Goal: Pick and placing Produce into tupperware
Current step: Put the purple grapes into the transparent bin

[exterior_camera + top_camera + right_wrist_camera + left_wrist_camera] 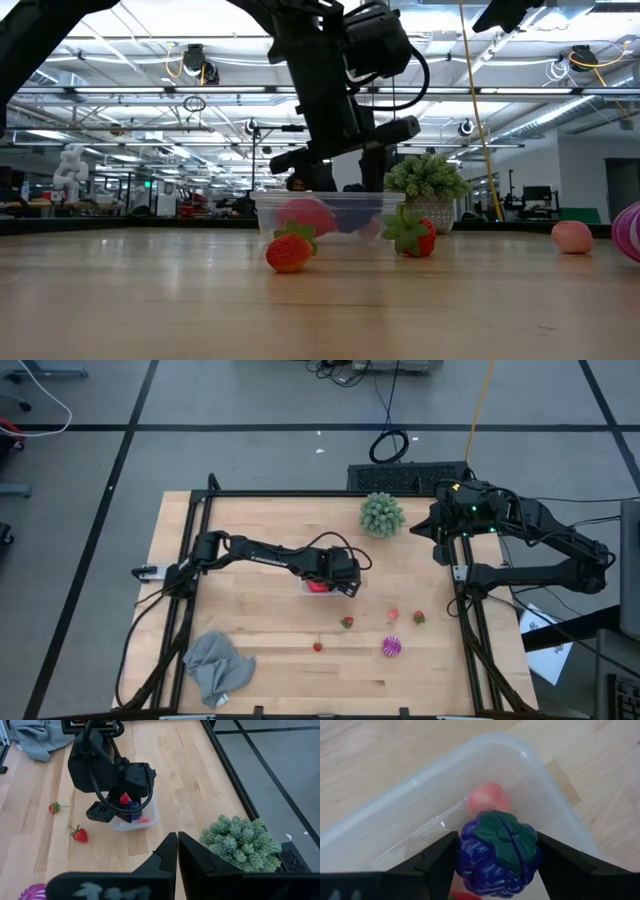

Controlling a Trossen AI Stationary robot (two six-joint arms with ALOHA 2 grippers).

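The tupperware point(312, 588) is a clear tub near the table's middle; in the left wrist view its rim point(420, 780) curves around a pink piece point(487, 799) lying inside. My left gripper point(497, 847) stands over the tub, shut on a dark purple berry point(495, 865) with a green leaf cap. On the bare wood toward the near right lie two strawberries point(347, 622) point(318, 647), a pink fruit point(393, 617), another strawberry point(419, 617) and a striped magenta piece point(391, 648). My right gripper point(177, 845) is shut and waits at the far right point(443, 548). My left gripper pinches the dark purple berry between its two fingers point(442, 855), one on each side point(462, 862) of its body. The leaf cap point(502, 837) faces the wrist camera. The fingers point down into the tub from above. Whether the berry touches the tub's floor I cannot tell.
A green spiky potted plant sits near the far edge, close to the right arm. A grey cloth point(218, 665) lies crumpled at the near left corner. A black frame rail point(468, 610) borders the table.
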